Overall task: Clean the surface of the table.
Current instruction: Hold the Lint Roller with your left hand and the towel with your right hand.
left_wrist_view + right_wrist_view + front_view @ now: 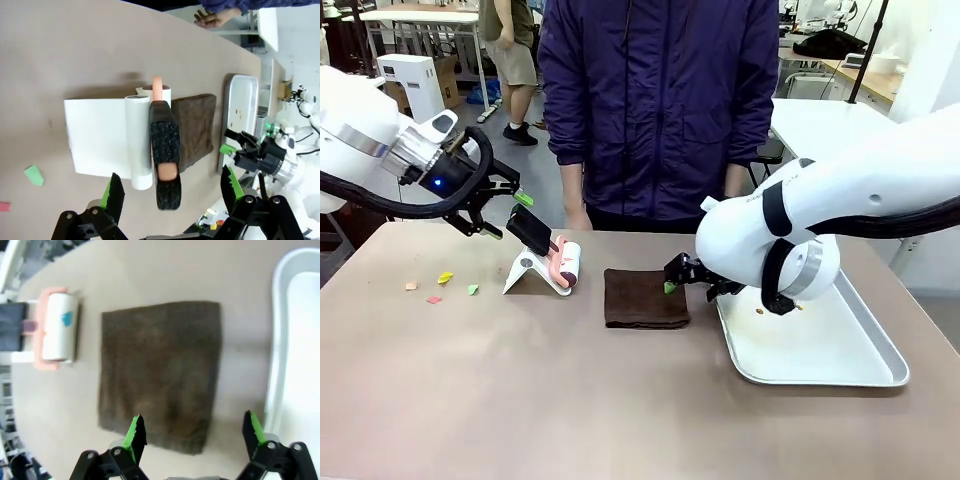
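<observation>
Front view: the taupe worktop point(570, 400) is seen carrying a lint roller point(567, 264) on a white stand point(525, 270), a brown cloth point(645, 298), a metal tray point(840, 365) and paper scraps point(445, 278).
Left wrist view: the left pincer point(171, 187) is held spread either side of the roller's black handle.
Right wrist view: the right pincer point(194, 427) is held spread over the cloth's edge.

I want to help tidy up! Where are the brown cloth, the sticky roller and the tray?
brown cloth point(645, 298): front view, its middle.
sticky roller point(59, 326): right wrist view, white roll.
tray point(830, 345): front view, bare floor.
</observation>
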`<action>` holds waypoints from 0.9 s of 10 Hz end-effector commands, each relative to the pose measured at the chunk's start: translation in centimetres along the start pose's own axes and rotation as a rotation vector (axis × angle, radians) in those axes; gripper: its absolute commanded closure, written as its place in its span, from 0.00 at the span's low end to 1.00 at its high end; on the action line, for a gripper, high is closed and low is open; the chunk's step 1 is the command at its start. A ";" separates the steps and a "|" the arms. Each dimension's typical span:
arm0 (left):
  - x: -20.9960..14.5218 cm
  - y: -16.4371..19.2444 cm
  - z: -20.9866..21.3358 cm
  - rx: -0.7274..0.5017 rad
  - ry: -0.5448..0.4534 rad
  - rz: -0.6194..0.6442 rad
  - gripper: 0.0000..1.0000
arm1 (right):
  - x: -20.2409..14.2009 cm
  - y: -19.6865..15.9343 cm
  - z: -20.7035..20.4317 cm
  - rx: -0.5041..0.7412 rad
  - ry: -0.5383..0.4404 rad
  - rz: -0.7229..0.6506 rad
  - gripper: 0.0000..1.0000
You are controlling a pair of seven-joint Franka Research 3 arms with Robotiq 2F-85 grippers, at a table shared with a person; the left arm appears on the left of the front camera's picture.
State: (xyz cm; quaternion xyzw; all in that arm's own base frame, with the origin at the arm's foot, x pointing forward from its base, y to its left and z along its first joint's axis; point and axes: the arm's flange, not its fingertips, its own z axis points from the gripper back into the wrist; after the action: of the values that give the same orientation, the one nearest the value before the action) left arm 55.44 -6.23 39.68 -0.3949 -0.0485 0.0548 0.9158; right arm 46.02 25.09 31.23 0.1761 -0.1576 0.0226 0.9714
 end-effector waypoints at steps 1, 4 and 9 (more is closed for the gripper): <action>0.5 0.1 -0.8 -0.026 -0.008 0.004 0.00 | 4.3 5.0 -0.8 -0.091 0.060 -0.026 0.00; 0.6 0.1 -0.8 -0.001 -0.029 0.011 0.00 | 5.1 6.7 -1.8 -0.135 0.097 -0.062 0.00; 0.9 0.1 -1.0 -0.007 -0.024 0.010 0.00 | 5.7 6.9 -4.1 -0.230 0.131 -0.111 0.00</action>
State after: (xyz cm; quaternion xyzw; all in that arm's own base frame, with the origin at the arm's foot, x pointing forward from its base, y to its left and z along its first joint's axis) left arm 56.12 -6.43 38.91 -0.3931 -0.0526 0.0625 0.9159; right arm 51.10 31.55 31.53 0.0921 -0.0834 -0.0186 0.9921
